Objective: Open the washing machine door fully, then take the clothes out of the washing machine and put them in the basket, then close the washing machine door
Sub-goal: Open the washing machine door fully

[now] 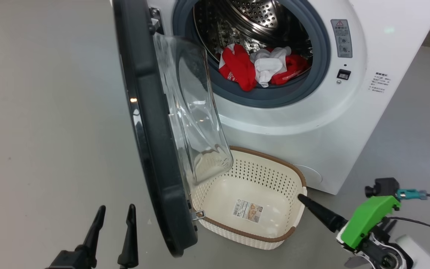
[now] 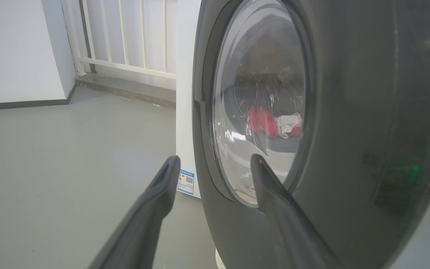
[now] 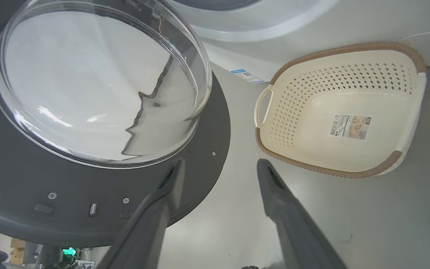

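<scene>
The washing machine [image 1: 312, 123] stands with its door [image 1: 151, 142] swung out to the left, edge-on in the head view, glass bowl facing right. Red and white clothes [image 1: 263, 67] lie in the drum. The basket [image 1: 289, 170] sits on the floor below the opening, holding nothing but its paper label. My left gripper [image 1: 115, 213] is open at the lower left, just outside the door's black outer face [image 2: 349, 112]. My right gripper [image 3: 220, 164] is open with nothing between its fingers, one finger [image 1: 319, 213] tip overlapping the basket's right rim in the head view but clear of it.
Open grey floor [image 1: 43, 112] stretches to the left of the door. A white wall and railing [image 2: 125, 37] stand behind the machine. Cables [image 1: 424, 224] trail from my right wrist. The door's lower edge overhangs the basket's left side.
</scene>
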Robot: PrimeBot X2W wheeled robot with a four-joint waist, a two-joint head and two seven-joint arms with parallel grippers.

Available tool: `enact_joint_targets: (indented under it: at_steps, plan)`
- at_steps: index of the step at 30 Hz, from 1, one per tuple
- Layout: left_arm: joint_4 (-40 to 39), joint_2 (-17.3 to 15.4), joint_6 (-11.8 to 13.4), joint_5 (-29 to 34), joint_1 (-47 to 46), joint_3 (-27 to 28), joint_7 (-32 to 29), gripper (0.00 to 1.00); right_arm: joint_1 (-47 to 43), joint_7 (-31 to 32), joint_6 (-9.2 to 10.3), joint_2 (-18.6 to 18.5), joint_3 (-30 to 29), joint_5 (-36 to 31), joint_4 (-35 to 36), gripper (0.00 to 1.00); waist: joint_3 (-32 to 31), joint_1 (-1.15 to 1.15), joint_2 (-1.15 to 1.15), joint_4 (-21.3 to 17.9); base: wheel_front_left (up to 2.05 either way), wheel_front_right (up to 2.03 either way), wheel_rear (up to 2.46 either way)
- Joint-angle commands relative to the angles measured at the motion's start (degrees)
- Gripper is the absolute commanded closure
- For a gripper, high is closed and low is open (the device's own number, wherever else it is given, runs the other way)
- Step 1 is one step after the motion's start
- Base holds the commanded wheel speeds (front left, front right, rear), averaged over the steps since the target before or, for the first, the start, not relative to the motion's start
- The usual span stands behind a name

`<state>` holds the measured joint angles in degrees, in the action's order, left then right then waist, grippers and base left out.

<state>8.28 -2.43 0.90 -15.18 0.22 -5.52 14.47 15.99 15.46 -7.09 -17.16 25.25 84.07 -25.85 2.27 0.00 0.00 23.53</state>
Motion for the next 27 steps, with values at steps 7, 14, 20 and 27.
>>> enact_joint_targets:
  at_steps: [7, 14, 20, 27]
  plan:
    - [-1.0, -0.4, -0.4, 0.2, -0.7, 2.6, 0.5, 0.0, -1.7, -9.3, -0.4, -4.4, 3.3, -5.2, 0.3, 0.0, 0.0, 0.0, 0.0, -0.7, 0.0, 0.0, 0.0]
    - [-0.8, -0.4, -0.3, 0.3, -0.5, 2.8, 0.5, 0.0, -2.0, -18.3, -0.4, -6.5, 7.7, -9.0, 0.3, 0.0, -0.4, 0.0, 0.0, -0.8, 0.0, 0.0, 0.0]
    - [-0.6, -0.4, -0.4, 0.4, -0.1, 3.1, 0.5, 0.0, -1.0, -26.5, -0.4, -8.0, 12.9, -13.5, -0.5, 0.0, -0.7, 0.0, 0.0, -0.9, 0.0, 0.0, 0.0]
    - [-0.5, -0.4, -0.4, 0.6, 0.1, 3.2, 0.5, 0.0, 0.9, -30.3, -0.4, -7.9, 15.1, -17.6, -2.1, 0.0, -0.7, 0.0, 0.0, -0.9, 0.0, 0.0, 0.0]
